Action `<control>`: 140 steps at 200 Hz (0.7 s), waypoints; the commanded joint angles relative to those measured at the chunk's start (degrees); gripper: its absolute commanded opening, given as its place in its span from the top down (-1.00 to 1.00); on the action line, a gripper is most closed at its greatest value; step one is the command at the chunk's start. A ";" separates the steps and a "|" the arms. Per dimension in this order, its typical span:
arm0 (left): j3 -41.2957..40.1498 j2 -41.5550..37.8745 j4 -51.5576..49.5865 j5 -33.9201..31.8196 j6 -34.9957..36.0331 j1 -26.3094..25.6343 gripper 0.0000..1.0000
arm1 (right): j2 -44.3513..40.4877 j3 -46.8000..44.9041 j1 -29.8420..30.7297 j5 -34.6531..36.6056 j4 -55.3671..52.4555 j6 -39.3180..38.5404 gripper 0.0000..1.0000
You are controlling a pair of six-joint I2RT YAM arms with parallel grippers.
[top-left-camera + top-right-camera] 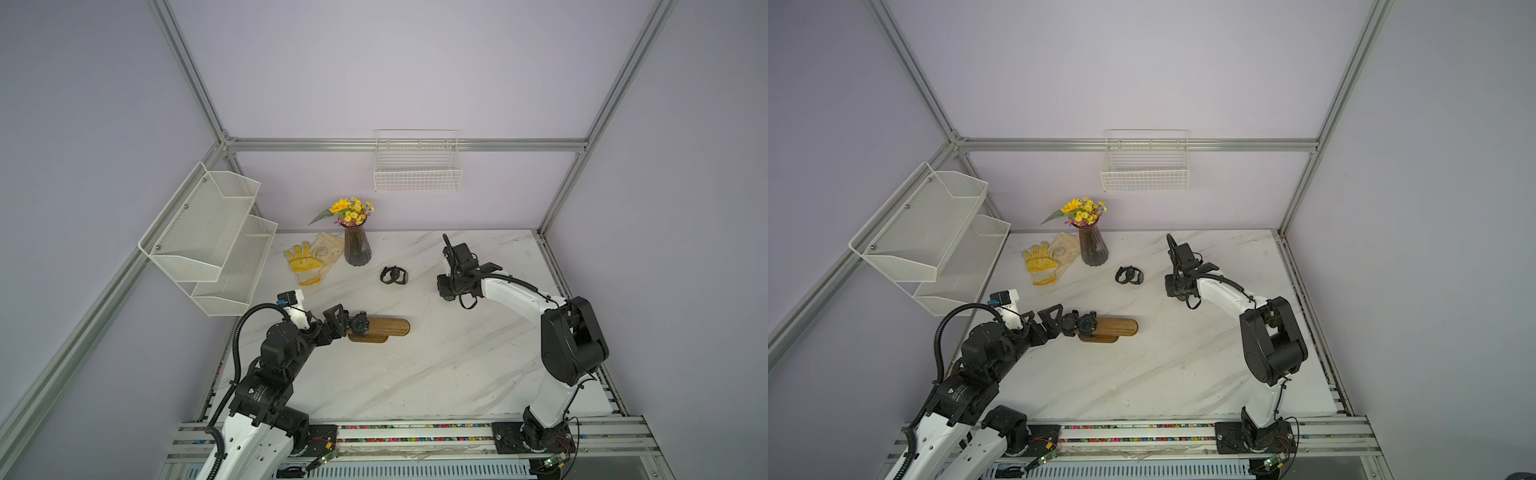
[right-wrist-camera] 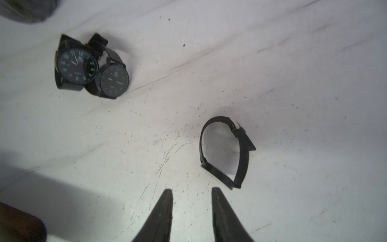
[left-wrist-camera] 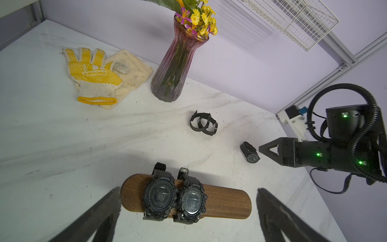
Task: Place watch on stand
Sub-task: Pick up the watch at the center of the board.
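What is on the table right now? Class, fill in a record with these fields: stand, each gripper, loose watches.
stand: holds two sport watches side by side
left gripper: open, empty, facing the stand
right gripper: slightly open, empty, above the table
loose watches: overlapping pair near the vase; lone watch by the right gripper

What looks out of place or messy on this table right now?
Nothing looks damaged or spilled. Two black watches lie heaped on the table, one face overlapping the other; a third watch rests on its side near the right gripper. Two sport watches crowd one end of the stand.
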 commanded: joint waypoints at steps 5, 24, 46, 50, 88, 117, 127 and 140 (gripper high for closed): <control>1.10 1.47 2.49 1.18 0.51 0.18 -0.99 | -2.96 -4.51 -4.46 -1.05 5.14 10.67 0.28; 1.40 2.28 2.69 1.74 0.67 0.16 -0.99 | -0.95 -5.72 -6.93 -2.78 6.59 13.11 0.30; 1.39 2.41 2.81 2.10 0.71 0.11 -1.00 | 2.15 -4.75 -8.44 -3.39 6.80 14.41 0.32; 1.34 2.34 2.87 2.31 0.68 0.11 -1.00 | 2.61 -4.69 -8.57 -3.62 6.99 14.59 0.32; 0.80 1.66 2.88 2.54 0.67 0.16 -1.00 | 5.37 -3.58 -8.78 -6.20 8.88 15.25 0.33; 0.80 1.75 2.93 2.66 0.63 0.11 -1.00 | 6.53 -3.00 -8.77 -6.93 9.79 15.41 0.33; 0.87 1.81 2.88 2.78 0.74 0.11 -0.99 | 7.29 -2.60 -8.84 -6.40 9.37 15.66 0.33; 0.95 1.83 2.88 2.80 0.73 0.11 -1.00 | 8.13 -2.41 -8.80 -5.69 9.19 15.72 0.35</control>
